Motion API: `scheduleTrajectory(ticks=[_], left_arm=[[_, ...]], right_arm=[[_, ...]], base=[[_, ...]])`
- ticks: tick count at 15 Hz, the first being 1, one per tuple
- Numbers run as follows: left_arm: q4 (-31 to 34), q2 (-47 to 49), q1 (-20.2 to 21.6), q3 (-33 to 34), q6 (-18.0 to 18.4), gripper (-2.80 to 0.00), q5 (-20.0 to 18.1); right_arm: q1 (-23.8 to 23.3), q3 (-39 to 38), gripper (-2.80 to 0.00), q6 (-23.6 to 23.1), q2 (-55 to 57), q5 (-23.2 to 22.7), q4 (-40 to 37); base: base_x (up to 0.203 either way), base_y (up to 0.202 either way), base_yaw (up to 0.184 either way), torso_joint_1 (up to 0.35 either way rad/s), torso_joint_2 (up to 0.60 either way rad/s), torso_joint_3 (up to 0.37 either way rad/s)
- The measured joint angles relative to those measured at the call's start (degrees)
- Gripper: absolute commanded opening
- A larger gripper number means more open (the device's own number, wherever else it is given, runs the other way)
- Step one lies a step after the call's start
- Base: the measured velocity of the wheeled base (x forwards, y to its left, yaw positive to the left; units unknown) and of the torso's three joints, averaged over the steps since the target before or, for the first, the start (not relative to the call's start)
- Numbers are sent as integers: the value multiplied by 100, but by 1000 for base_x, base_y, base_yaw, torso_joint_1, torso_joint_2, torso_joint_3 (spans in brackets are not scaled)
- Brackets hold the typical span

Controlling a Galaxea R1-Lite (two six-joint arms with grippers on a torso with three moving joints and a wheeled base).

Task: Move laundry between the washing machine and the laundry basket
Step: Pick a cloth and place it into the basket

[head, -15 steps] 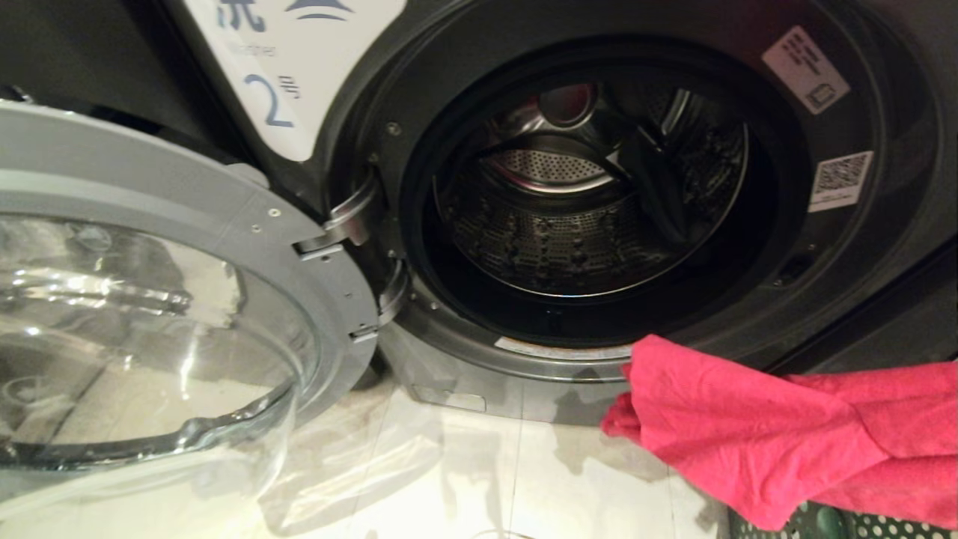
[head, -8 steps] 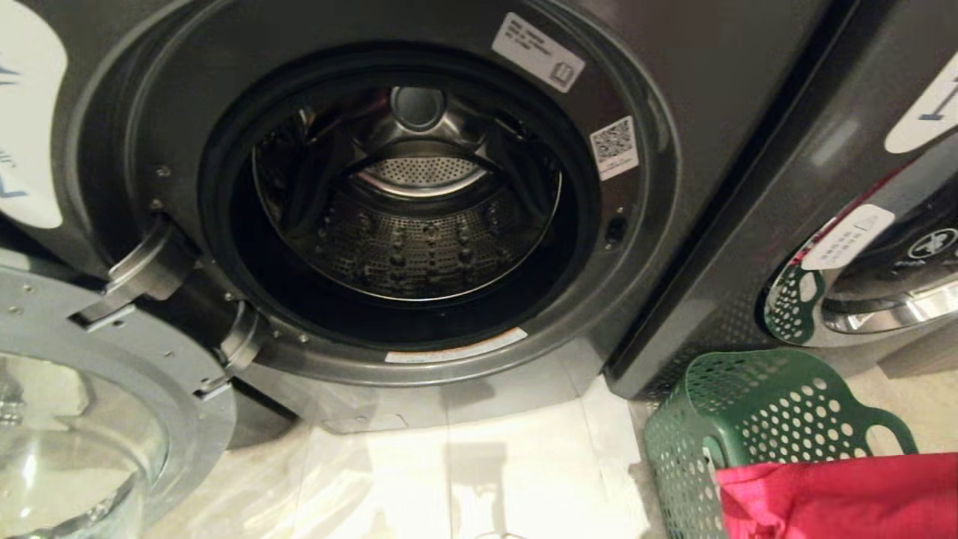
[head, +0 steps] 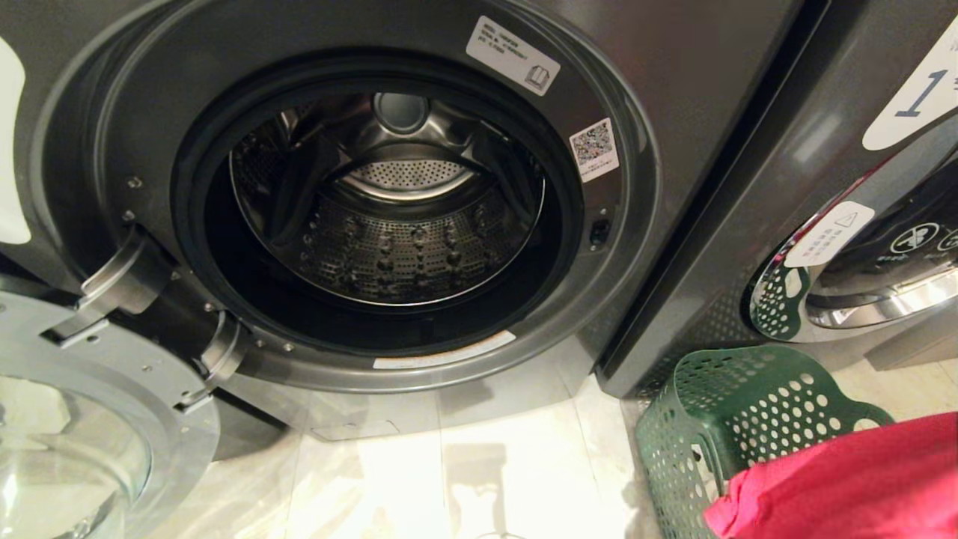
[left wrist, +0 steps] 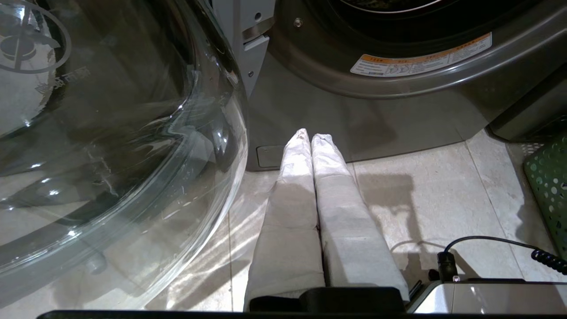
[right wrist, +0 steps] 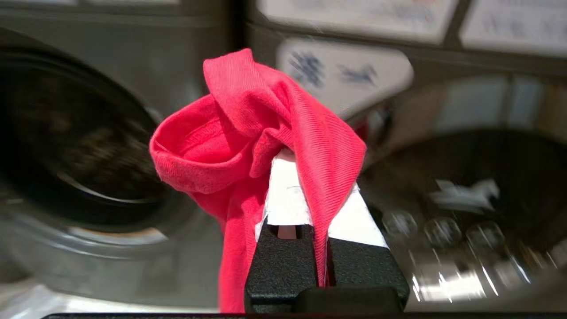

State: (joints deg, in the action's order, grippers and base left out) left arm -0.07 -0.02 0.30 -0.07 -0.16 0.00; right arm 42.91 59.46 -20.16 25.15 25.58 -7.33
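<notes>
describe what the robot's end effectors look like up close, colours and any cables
The left end effector has two long tapering fingers wrapped in pale white covering, set on a black base. Beside the base a thin black cable runs to a coiled stretch, above a glossy silver-grey housing. The right end effector has blocky textured black fingers with flat white wrapping on the tips.

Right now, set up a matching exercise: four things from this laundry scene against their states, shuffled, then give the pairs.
1. washing machine door
2. drum
3. red garment
4. left end effector

A. pinched in the right end effector
B. shut, holding nothing
C. swung open
D. no laundry visible inside

Pairs: 1-C, 2-D, 3-A, 4-B
</notes>
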Motion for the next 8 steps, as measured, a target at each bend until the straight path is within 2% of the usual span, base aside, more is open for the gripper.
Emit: scheduleTrajectory(ticks=[2, 3, 8], left_arm=[[0, 0, 0, 0, 0, -280, 0], [0, 0, 0, -2, 0, -280, 0], [0, 0, 0, -2, 0, -280, 0]], right_arm=[[0, 122, -280, 167, 442, 882, -9], [0, 239, -280, 198, 647, 1172, -6], [-164, 573, -280, 246, 1324, 1934, -17]], base=[[0, 0, 0, 0, 0, 0], [0, 0, 0, 0, 0, 0], [0, 0, 0, 0, 0, 0]])
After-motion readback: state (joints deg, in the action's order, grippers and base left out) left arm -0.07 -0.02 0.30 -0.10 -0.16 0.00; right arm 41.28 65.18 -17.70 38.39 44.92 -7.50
